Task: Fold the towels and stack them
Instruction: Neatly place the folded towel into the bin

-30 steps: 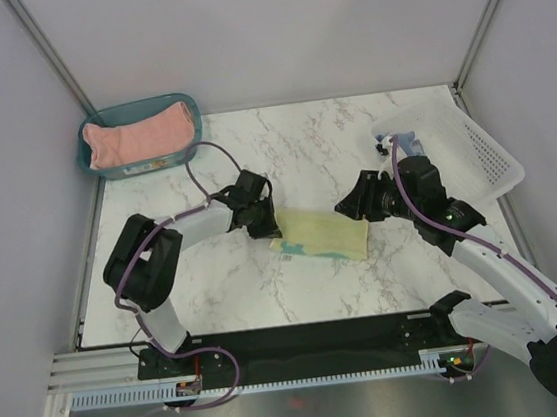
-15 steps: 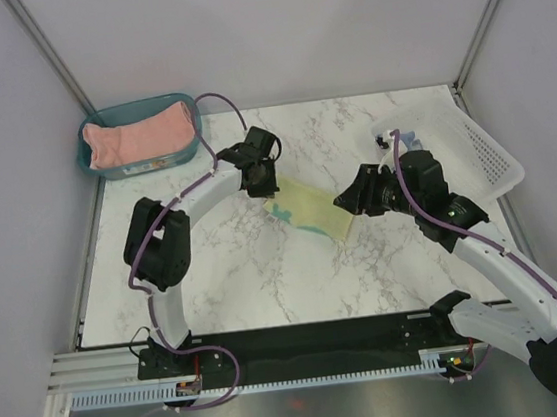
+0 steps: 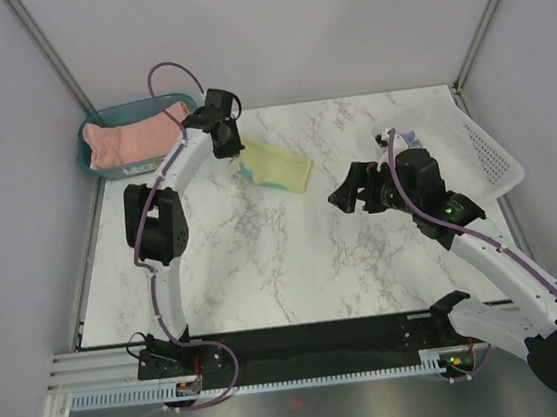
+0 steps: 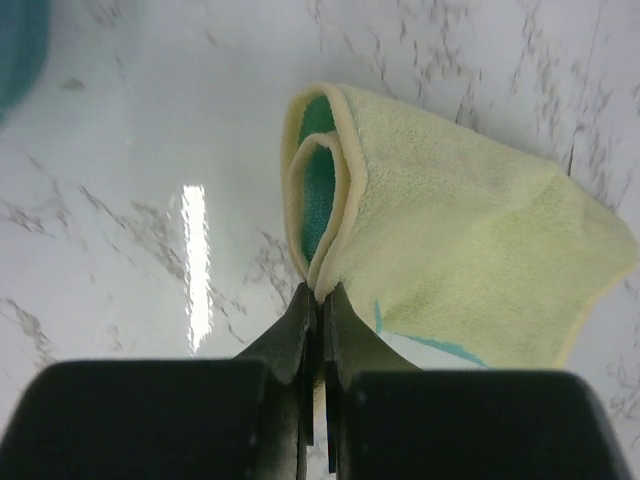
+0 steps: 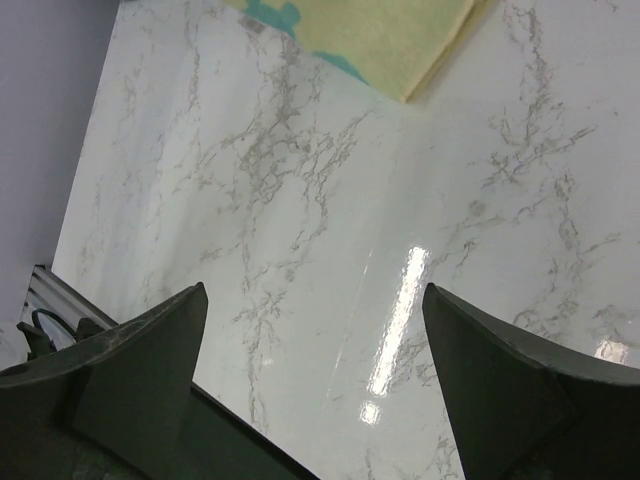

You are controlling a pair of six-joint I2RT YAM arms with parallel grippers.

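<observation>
Pink towel [image 3: 139,136] is in the bin [image 3: 85,156] at 10 o'clock — left claw [image 4: 318,292] pinches the folded yellow towel [image 4: 450,250], unstacked; right claw [image 5: 314,295] gapes empty.

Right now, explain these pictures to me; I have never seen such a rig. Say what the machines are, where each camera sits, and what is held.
These are two robot arms bolted at the near edge of a marble table, each ending in a two-finger gripper. The wide picture comes from a fixed camera above and behind them; the other two come from cameras on the wrists. The left gripper is shut on an edge of the folded yellow towel, near the teal bin that holds a pink towel. The right gripper is open and holds nothing. A white basket sits at the table's right edge.
</observation>
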